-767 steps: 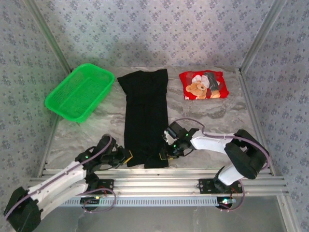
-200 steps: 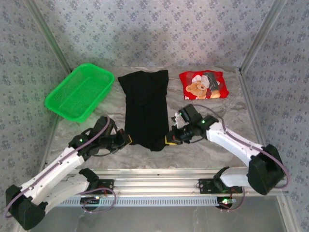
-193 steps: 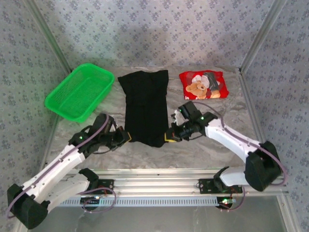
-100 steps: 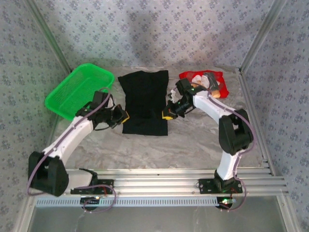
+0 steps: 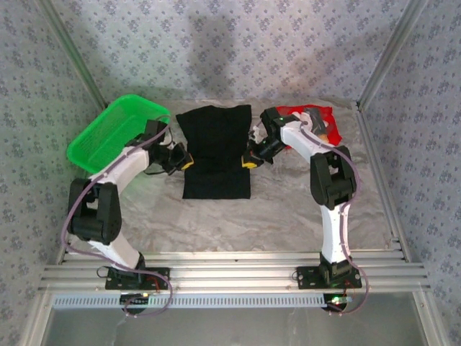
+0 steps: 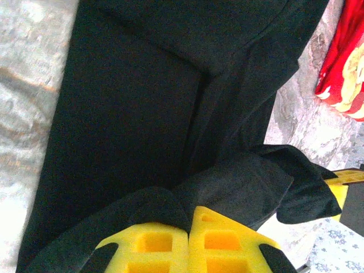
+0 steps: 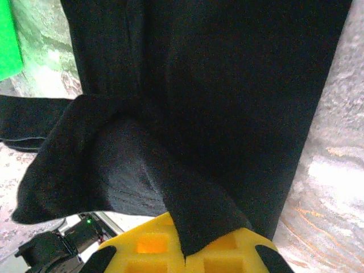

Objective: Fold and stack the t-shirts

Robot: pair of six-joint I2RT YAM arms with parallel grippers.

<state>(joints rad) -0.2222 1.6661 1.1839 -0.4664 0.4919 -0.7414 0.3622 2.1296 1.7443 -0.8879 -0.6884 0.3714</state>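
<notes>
Basket (image 5: 108, 140) of green plastic mesh stands at far left, apart from the work. Left gripper (image 5: 185, 161) is clamped on one hem corner of the black t-shirt (image 5: 216, 144); its wrist view shows soft cloth bunched over yellow foam pads (image 6: 153, 244). The shirt lies mid-table as a dark matte rectangle, held hem doubled over the layer beneath — judged a halving fold. Right gripper (image 5: 249, 161) pinches the opposite corner, so the hem travels level. Red bear-print t-shirt (image 5: 324, 119), apparently folded small, lies at far right on the marbled table (image 5: 288, 216) — presumably the stack's base.
</notes>
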